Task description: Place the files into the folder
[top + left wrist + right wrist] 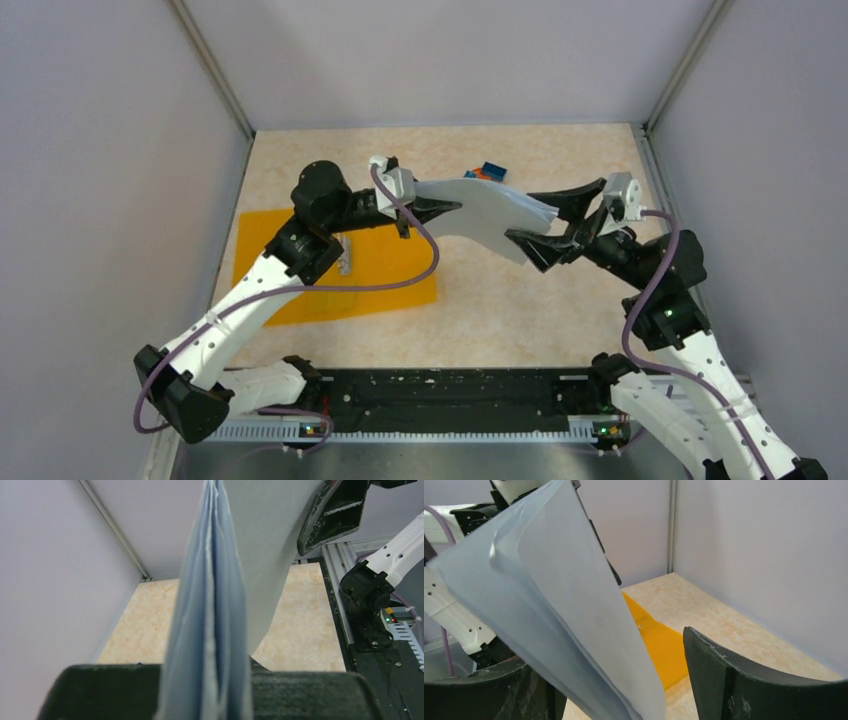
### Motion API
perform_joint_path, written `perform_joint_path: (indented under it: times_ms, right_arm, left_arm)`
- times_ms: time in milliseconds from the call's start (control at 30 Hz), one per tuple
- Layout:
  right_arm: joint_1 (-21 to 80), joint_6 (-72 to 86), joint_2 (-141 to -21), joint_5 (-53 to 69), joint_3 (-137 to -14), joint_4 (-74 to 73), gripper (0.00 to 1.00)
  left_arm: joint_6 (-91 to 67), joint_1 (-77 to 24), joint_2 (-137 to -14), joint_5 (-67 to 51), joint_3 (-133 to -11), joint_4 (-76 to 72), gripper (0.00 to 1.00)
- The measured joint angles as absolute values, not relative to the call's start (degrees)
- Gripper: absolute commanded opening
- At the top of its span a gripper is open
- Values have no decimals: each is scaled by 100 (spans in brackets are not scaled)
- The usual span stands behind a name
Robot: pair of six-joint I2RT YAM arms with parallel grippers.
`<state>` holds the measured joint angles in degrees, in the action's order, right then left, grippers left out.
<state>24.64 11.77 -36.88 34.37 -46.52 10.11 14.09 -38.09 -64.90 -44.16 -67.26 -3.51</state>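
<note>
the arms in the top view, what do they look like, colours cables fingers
The left arm and right arm have white links dotted with small holes and bulky black joints. A purple cable loops along each. The left gripper and right gripper carry black curved fingers, scuffed pale at the edges.

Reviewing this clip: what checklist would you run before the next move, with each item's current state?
1. Left gripper shut on the thin white paper sheets: ok.
2. Right gripper gripping their other end: not ok, jaws open around it.
3. Sheets flat: not ok, bowed in mid-air.
4. Flat orange plastic folder lying open on the table: ok.
5. Small colourful blocks clear of the sheets: ok.
</note>
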Motion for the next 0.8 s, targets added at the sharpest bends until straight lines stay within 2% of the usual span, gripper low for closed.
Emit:
perform_joint_path:
  times_ms: [100, 300, 433, 600, 800]
  right_arm:
    - [2464, 1253, -3664, 3500, -4482, 1052, 72]
    - [2464, 1400, -3610, 3326, -3828, 1105, 59]
    - [2464, 1415, -3607, 2936, -3463, 1118, 45]
    - [2464, 1417, -3564, 2425, -2912, 1319, 18]
    - [2464, 1474, -3564, 1717, -2176, 1828, 4]
  left_arm:
    - [919, -3638, -6630, -4639, -6595, -904, 0]
    - [134, -3566, -7260, -5004, -6239, -2099, 0]
    - [-117, -3566, -7728, -5137, -6093, -2591, 0]
    - [-185, -3566, -8309, -5159, -6055, -3120, 0]
    - [25, -3566, -8892, -5004, -6005, -3439, 0]
